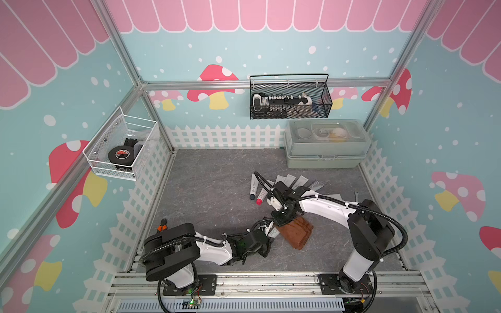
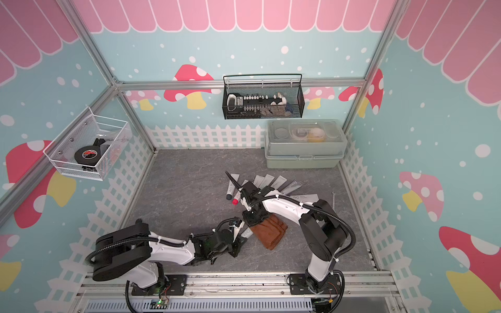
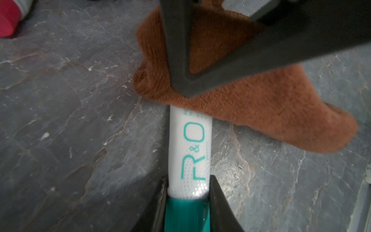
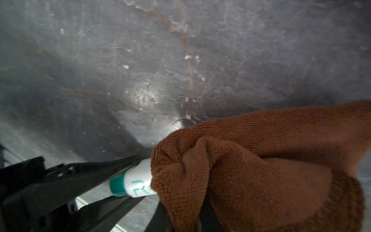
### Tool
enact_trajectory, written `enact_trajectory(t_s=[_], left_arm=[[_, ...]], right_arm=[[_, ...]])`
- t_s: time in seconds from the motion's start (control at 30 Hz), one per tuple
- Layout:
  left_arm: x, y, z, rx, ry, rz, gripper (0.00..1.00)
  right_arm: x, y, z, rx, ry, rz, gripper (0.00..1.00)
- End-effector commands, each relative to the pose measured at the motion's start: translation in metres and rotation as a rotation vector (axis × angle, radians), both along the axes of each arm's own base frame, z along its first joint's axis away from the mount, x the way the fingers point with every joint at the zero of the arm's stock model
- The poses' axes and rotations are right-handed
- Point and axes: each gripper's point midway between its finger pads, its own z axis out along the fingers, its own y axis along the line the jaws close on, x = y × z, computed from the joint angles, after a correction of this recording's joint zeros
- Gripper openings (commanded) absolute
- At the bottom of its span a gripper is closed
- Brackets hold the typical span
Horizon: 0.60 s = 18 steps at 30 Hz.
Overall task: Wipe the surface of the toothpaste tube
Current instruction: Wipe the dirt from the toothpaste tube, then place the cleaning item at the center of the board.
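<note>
One cloth point(image 3: 261, 112) edge crosses the toothpaste tube point(image 3: 189, 148) (open floor point(image 3: 70, 100) alongside).

Both top views are bright and even, bowed at the edges. Wrist views are dimmer and smeared, with glare on the floor point(image 4: 148, 94) just beyond the cloth point(image 4: 261, 160) and shadow beside it.

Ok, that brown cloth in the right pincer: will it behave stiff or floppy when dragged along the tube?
Probably floppy: the brown cloth bunches into folds where the right pincer pinches it, and it drapes over the toothpaste tube. Its ribbed pile looks grippy, so it likely drags along the tube rather than slipping.
</note>
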Motion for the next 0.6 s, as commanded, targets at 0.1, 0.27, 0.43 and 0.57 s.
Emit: enact_trajectory(t_s=[0.1, 0.27, 0.43, 0.57], left_arm=[[-0.008, 0.026, -0.024, 0.131, 0.050, 0.025, 0.26], [-0.008, 0.046, -0.028, 0.168, 0.058, 0.096, 0.26], [-0.010, 0.067, -0.024, 0.167, 0.071, 0.167, 0.26], [-0.008, 0.089, -0.015, 0.180, 0.059, 0.249, 0.26]], right_arm=[[0.003, -0.039, -0.037, -0.219, 0.016, -0.018, 0.12], [0.022, -0.086, -0.059, -0.421, -0.019, -0.088, 0.12], [0.035, -0.107, -0.052, -0.444, -0.057, -0.147, 0.13], [0.034, -0.088, -0.037, -0.318, -0.067, -0.145, 0.20]])
